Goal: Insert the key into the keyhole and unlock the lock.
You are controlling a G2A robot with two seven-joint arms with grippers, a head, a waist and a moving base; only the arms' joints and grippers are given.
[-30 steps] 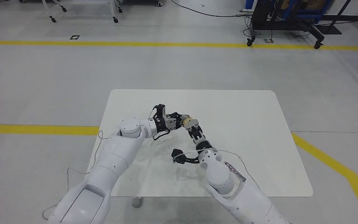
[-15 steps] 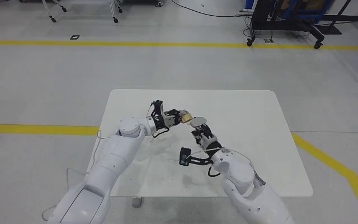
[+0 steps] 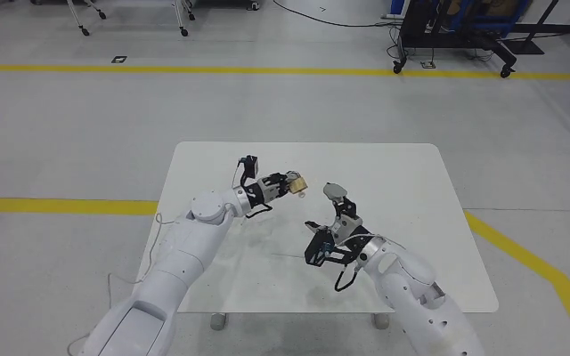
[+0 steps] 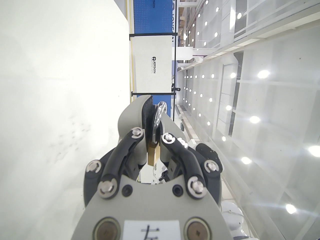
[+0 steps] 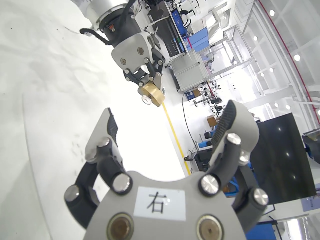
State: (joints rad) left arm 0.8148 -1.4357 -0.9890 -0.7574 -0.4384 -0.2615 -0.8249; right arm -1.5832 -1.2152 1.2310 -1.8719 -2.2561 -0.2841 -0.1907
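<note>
A brass padlock (image 3: 297,184) hangs above the white table (image 3: 401,178), held by its silver shackle (image 4: 159,116) in my left gripper (image 3: 287,183), which is shut on it. In the left wrist view the brass body (image 4: 153,154) sits between the fingers of the left gripper (image 4: 155,118). The right wrist view shows the padlock (image 5: 153,93) with a small silver piece (image 5: 145,99), apparently the key, sticking out of its underside. My right gripper (image 5: 170,116) stands open and empty a short way from the lock, and in the top view this right gripper (image 3: 337,200) is to the right of it.
The table's front edge (image 3: 338,311) lies near the robot. Yellow floor lines (image 3: 267,69) run beyond and beside the table. Wheeled stands (image 3: 454,44) are far off on the floor.
My right gripper let go at the padlock, opened and drew back to the right. The left gripper kept hold of the lock and stayed almost in place.
</note>
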